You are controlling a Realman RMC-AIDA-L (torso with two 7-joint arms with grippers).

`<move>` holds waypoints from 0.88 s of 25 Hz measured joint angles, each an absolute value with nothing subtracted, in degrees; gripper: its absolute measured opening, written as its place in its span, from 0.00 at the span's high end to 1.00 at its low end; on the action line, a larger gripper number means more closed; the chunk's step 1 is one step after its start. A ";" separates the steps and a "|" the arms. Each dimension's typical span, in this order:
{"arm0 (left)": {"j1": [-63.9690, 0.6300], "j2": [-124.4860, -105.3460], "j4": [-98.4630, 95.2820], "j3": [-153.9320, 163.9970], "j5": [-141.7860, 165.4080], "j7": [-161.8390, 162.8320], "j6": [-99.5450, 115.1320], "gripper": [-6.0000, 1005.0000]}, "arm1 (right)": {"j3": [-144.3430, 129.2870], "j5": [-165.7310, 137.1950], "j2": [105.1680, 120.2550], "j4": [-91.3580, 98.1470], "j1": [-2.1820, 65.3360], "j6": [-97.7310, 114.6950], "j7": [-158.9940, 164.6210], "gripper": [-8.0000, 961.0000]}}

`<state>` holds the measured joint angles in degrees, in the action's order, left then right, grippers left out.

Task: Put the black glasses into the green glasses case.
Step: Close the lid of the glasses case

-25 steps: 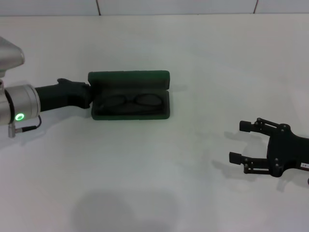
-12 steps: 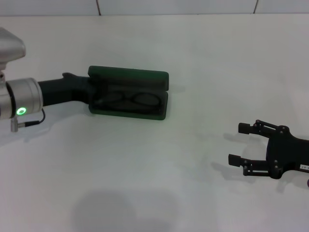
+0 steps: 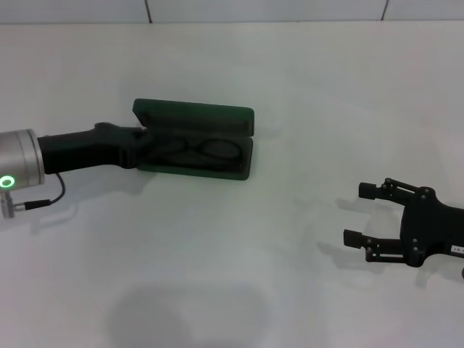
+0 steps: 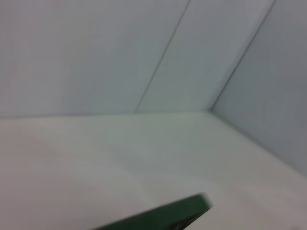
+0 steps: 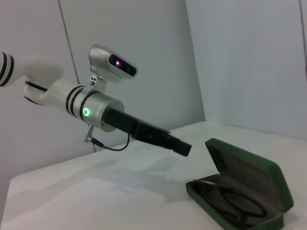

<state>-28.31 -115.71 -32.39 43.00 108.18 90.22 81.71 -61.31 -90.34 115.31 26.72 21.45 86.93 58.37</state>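
The green glasses case (image 3: 194,118) lies open left of the table's centre, its lid standing up behind the tray. The black glasses (image 3: 197,151) rest inside on the dark lining. My left gripper (image 3: 143,140) is at the case's left end, its fingers pressed together into one black bar with nothing between them. The right wrist view shows this left gripper (image 5: 183,148) hovering just beside the lid of the case (image 5: 259,179), with the glasses (image 5: 231,203) in the tray. A strip of the case (image 4: 168,215) appears in the left wrist view. My right gripper (image 3: 359,214) rests open at the near right.
The white table (image 3: 239,275) stretches wide around the case. A pale panelled wall (image 3: 261,9) runs along its far edge. My left arm (image 3: 43,156) reaches in low from the left side.
The case turned slightly and its lid came to show more. The left arm then drew back to the left and rose a little, tip still at the case's end. The right arm stayed put.
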 joint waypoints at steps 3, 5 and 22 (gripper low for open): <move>-28.13 -117.34 -34.33 42.99 106.95 90.92 82.60 0.99 | -61.28 -90.35 115.31 26.72 21.45 86.93 58.35 0.08; -28.17 -118.82 -36.43 42.97 106.86 93.02 80.77 0.99 | -61.23 -90.33 115.31 26.72 21.42 86.91 58.33 0.08; -29.34 -120.09 -49.79 78.16 101.06 118.74 36.14 0.99 | -60.83 -89.87 115.08 26.72 20.82 86.39 58.43 0.08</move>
